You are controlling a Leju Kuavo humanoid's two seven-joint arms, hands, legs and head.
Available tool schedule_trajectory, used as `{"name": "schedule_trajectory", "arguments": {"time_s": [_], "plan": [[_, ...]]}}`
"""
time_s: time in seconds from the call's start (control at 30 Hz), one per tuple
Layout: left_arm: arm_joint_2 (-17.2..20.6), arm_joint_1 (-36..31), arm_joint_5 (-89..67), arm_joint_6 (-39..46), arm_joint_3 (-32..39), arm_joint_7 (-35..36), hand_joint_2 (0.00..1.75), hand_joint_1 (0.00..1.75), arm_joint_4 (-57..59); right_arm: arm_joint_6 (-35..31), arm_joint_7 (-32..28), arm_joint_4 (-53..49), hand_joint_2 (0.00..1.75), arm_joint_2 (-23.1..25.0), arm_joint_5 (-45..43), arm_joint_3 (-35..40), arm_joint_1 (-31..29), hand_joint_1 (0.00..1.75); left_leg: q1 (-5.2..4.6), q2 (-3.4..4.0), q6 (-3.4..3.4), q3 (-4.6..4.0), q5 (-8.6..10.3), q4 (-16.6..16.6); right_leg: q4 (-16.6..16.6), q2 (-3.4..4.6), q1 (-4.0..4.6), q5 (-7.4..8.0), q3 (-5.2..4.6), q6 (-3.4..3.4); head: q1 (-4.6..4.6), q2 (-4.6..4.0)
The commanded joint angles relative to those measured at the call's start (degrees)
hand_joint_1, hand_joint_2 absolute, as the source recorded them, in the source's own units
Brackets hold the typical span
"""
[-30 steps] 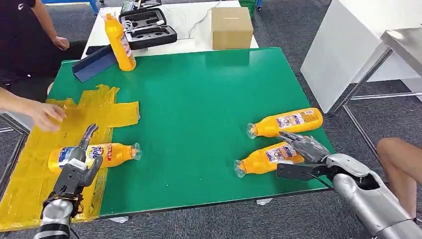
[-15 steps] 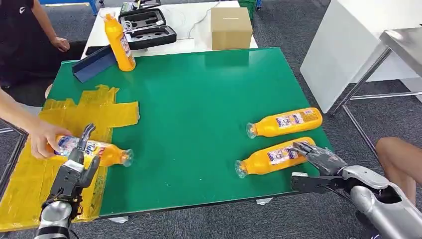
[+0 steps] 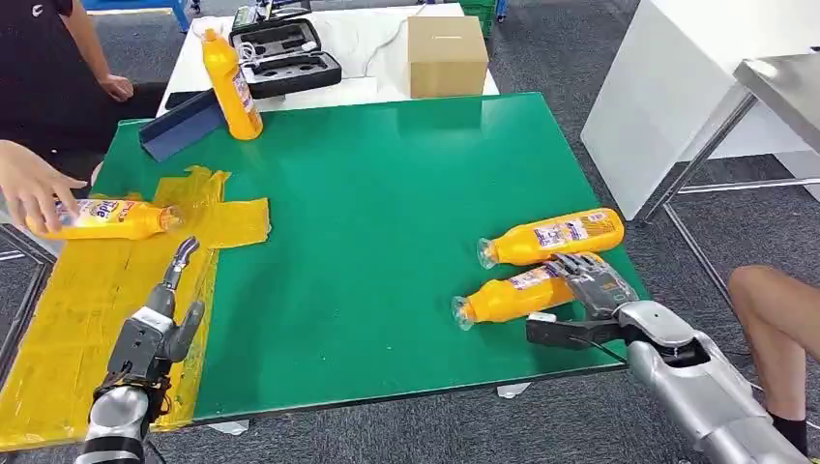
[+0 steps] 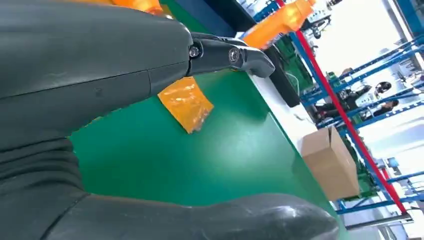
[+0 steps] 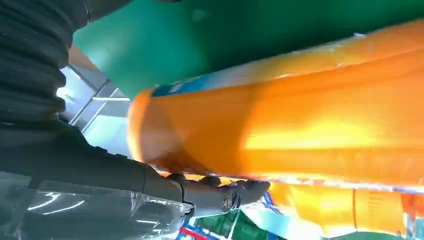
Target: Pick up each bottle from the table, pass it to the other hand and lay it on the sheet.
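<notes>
Two orange bottles lie on the green table (image 3: 387,193) at the right. My right hand (image 3: 592,283) rests its fingers over the base end of the near bottle (image 3: 508,296) (image 5: 300,115), while its thumb stands apart on the near side. The far bottle (image 3: 556,237) lies just beyond. A third orange bottle (image 3: 232,85) stands upright at the far left edge. My left hand (image 3: 155,329) hovers open over the edge of the yellow sheet (image 3: 97,300), holding nothing. A person's open hand (image 3: 29,188) is over another orange bottle (image 3: 111,218) lying on the sheet's far part.
A blue angled piece (image 3: 184,121) sits at the table's far left corner. Behind it, a white table carries a black case (image 3: 280,58) and a cardboard box (image 3: 447,53). A person's leg (image 3: 774,309) is near my right arm, and a white cabinet (image 3: 667,87) stands right.
The person took the bottle from the sheet and carried it toward the far left. My right hand drew back, then returned onto the near bottle, which shifted slightly. My left hand stayed open.
</notes>
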Motion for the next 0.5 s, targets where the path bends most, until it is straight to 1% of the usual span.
{"name": "schedule_trajectory", "arguments": {"time_s": [0.03, 0.1, 0.17, 0.2, 0.23, 0.27, 0.3, 0.33, 0.37, 0.4, 0.43, 0.5], "plan": [[-0.5, -1.6, 0.2, -0.2, -0.7, 0.4, 0.0, 0.0, 2.2, -0.2, -0.2, 11.2, 1.75, 5.9, 0.3, 4.5, -2.1, 0.0, 0.13, -0.09, -0.08, 0.29, -0.08, -0.1, -0.1, -0.11, 0.13, -0.07, 0.37, -0.12, 0.0, 0.0], [-0.6, -2.1, 0.2, -0.3, -1.1, 0.5, 0.0, 0.0, 2.7, 1.6, -0.5, 14.1, 1.75, 6.7, 1.1, 6.5, -3.3, 0.0, 0.1, -0.09, -0.08, 0.25, -0.1, 0.0, -0.1, -0.11, 0.1, -0.1, 0.35, -0.12, -0.02, 0.0], [-0.5, -3.0, 0.6, -0.6, -1.7, 0.9, 0.0, 0.0, 3.8, 4.6, -1.6, 17.6, 1.75, 6.5, 1.6, 9.8, -5.1, 0.0, 0.14, -0.02, -0.08, 0.29, -0.09, -0.1, -0.2, -0.02, 0.14, -0.04, 0.42, -0.11, 0.02, 0.0], [-0.5, -3.7, 1.0, -0.4, -1.9, 1.0, 0.0, 0.0, 4.6, 8.0, -2.8, 18.2, 1.75, 4.9, 0.8, 12.4, -6.1, 1.08, 0.14, -0.02, -0.09, 0.33, -0.13, 0.0, -0.1, -0.03, 0.15, -0.07, 0.46, -0.12, 0.0, 0.0], [-0.4, -4.4, 1.5, -0.5, -2.2, 1.0, 0.0, 0.0, 5.5, 10.7, -3.3, 17.8, 1.75, 2.9, 0.0, 14.6, -6.8, 1.69, 0.13, 0.0, -0.08, 0.28, -0.09, 0.0, -0.1, -0.02, 0.13, -0.02, 0.37, -0.09, 0.02, 0.0], [-0.3, -4.8, 1.6, -0.5, -2.5, 0.9, 0.0, 0.0, 6.0, 12.3, -3.7, 17.1, 1.75, 1.5, -0.7, 16.0, -7.2, 1.75, 0.14, -0.02, -0.09, 0.32, -0.1, 0.0, -0.1, -0.08, 0.14, -0.03, 0.41, -0.12, 0.02, 0.0], [-0.2, -5.7, 2.1, -0.3, -3.0, 0.9, 0.0, 0.0, 7.2, 15.4, -4.1, 14.3, 1.75, -2.3, -3.5, 19.4, -7.6, 1.75, 0.17, 0.08, -0.1, 0.42, -0.12, 0.0, -0.2, -0.02, 0.17, -0.02, 0.49, -0.17, 0.04, 0.0], [-0.1, -5.9, 2.3, -0.3, -3.2, 0.9, 0.0, 0.0, 7.6, 15.5, -4.0, 13.2, 1.75, -3.7, -4.4, 20.0, -7.5, 1.75, 0.09, 0.16, -0.1, 0.42, -0.11, 0.0, -0.1, 0.1, 0.08, -0.02, 0.39, -0.12, 0.02, 0.0], [-0.1, -6.0, 2.4, -0.2, -3.3, 0.9, 0.0, 0.0, 7.8, 15.6, -4.0, 12.6, 1.75, -4.2, -4.8, 20.1, -7.3, 1.75, 0.09, 0.05, -0.15, 0.41, -0.2, 0.1, 0.0, -0.04, 0.09, -0.09, 0.37, -0.15, -0.02, 0.0], [-0.1, -6.0, 2.4, -0.2, -3.3, 0.9, 0.0, 0.0, 7.8, 15.6, -4.0, 12.6, 1.75, -4.2, -4.8, 20.1, -7.3, 1.75, 0.08, 0.02, 0.04, 0.55, -0.33, 0.0, -0.1, -0.1, 0.08, -0.15, 0.45, -0.18, -0.04, 0.0], [-0.1, -5.9, 2.4, -0.2, -3.3, 0.8, 0.0, 0.0, 7.7, 15.8, -3.7, 11.9, 1.75, -4.4, -5.2, 20.4, -7.2, 1.75, 0.07, 0.01, 0.03, 0.59, -0.33, 0.0, -0.1, -0.1, 0.08, -0.2, 0.05, -0.16, 0.02, 0.0], [0.0, -5.8, 2.5, -0.2, -3.3, 0.8, 0.0, 0.0, 7.7, 15.9, -3.5, 11.9, 1.75, -4.1, -5.3, 20.4, -7.2, 1.75, 0.09, -0.32, 0.05, 0.71, -0.32, -0.1, -0.2, -0.33, 0.1, -0.3, 0.27, -0.02, 0.0, 0.0]]}}
